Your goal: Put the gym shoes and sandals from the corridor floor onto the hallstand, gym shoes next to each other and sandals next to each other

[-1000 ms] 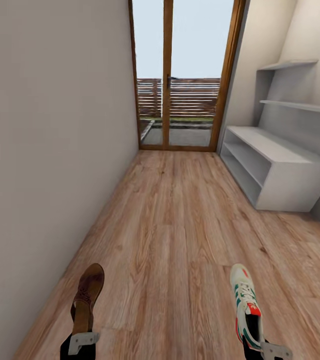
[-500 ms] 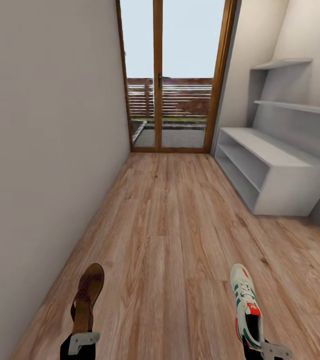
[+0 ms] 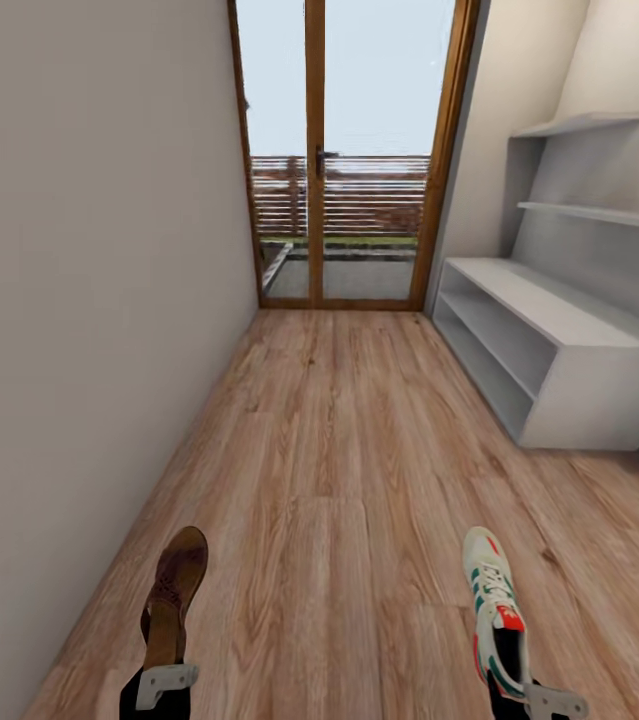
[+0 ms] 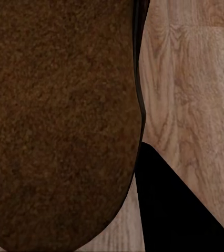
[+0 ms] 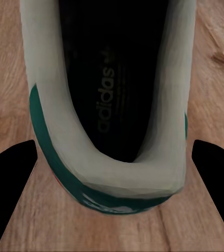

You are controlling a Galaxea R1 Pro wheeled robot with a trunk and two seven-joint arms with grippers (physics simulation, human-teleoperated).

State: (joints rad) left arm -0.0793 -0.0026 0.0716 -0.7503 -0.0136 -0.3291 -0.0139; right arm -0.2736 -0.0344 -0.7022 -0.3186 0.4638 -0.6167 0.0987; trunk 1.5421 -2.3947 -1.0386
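Left gripper [image 3: 164,685]: at the near left edge of the head view, closed on the heel end of a brown sandal [image 3: 174,595]; its pale bracket sits right at the bottom of the picture.
Sandal: held off the corridor floor [image 3: 339,470], toe pointing away toward the far end of the corridor, near the left wall [image 3: 89,300]. In the left wrist view its brown leather surface [image 4: 59,121] spreads across most of the picture, with floor planks [image 4: 191,84] beyond it.
Right gripper [image 3: 539,700]: at the near right edge of the head view, gripping the heel of a gym shoe [image 3: 494,605]. In the right wrist view a dark fingertip [image 5: 12,178] shows on each side of the shoe's heel [image 5: 112,173]; whether they touch it cannot be made out there.
Gym shoe: white with green stripes and a red-orange tongue tab, toe pointing far, lifted above the floor. The right wrist view looks into its dark opening with a printed insole.
Hallstand [image 3: 559,350]: pale grey, two open tiers, standing against the right wall at the far right, well apart from both shoes. Staggered grey wall shelves [image 3: 589,125] rise above it. Its tiers and top carry nothing.
Far end: a wood-framed glass door [image 3: 344,160], with a slatted fence [image 3: 359,195] outside.
Corridor floor: light brown planks running from near to far between both carried shoes.
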